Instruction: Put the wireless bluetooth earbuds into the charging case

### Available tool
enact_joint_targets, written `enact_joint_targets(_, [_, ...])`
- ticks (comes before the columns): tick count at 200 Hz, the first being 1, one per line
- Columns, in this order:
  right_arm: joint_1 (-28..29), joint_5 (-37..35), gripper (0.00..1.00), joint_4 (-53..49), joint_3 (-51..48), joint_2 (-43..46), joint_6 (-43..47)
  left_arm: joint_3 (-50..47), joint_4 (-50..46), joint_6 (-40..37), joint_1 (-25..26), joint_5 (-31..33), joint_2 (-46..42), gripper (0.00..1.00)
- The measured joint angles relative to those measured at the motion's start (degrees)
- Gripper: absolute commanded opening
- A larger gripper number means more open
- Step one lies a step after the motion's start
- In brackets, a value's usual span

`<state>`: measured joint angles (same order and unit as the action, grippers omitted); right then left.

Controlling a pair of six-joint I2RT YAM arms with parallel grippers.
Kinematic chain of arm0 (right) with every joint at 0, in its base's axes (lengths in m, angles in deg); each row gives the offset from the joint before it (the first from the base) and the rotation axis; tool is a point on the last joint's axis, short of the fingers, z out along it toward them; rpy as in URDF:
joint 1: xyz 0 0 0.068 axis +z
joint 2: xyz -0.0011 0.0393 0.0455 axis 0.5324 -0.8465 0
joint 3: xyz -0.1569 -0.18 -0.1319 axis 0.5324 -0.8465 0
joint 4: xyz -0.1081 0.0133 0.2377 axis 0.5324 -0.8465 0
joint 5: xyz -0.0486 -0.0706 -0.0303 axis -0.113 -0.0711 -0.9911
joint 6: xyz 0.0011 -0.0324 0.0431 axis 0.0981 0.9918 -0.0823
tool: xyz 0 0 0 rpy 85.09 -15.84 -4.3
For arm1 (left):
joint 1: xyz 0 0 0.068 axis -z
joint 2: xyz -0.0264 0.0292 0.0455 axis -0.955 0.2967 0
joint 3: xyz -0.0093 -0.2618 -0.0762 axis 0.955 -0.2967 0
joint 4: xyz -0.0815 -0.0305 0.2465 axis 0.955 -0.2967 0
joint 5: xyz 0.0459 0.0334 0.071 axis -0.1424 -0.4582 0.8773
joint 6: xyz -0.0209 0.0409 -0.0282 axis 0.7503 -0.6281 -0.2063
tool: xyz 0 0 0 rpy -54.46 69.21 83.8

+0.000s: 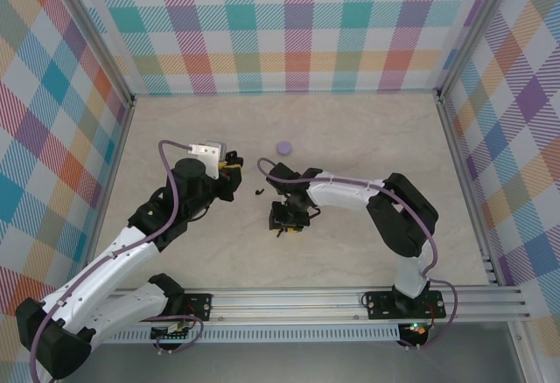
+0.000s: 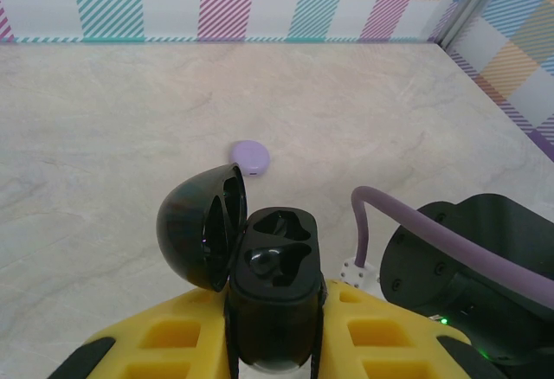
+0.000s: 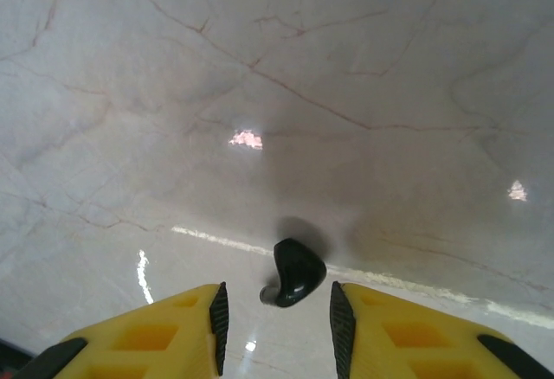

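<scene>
Slippage threatens: right gripper point(image 3: 275, 310), part-open and holding nothing, straddles the earbud point(image 3: 297, 273) at the wrist view's six o'clock; an off-centre pinch could flick it away. Left gripper point(image 2: 273, 331) clamps the open case point(image 2: 275, 266).

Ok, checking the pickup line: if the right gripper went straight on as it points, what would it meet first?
Probably the black earbud lying in the gap of the open right gripper, then the table right under it; depth is unclear.
</scene>
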<state>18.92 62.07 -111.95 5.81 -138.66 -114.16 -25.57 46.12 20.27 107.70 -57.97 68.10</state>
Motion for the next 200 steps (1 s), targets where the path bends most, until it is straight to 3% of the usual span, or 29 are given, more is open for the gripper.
enact_joint_targets(87, [1.0,-5.3,0.31,-6.6,6.8,-4.7,1.6,-0.6,-1.3,0.0,0.0,0.2,-0.9,0.24])
enact_joint_targets(153, [1.3,-6.3,0.38,-9.9,9.0,-6.4,3.9,-0.7,-1.4,0.0,0.0,0.2,-0.9,0.24])
enact_joint_targets(200, [2.6,-6.2,0.36,-10.0,9.1,-6.6,3.7,-0.7,-1.4,0.0,0.0,0.2,-0.9,0.24])
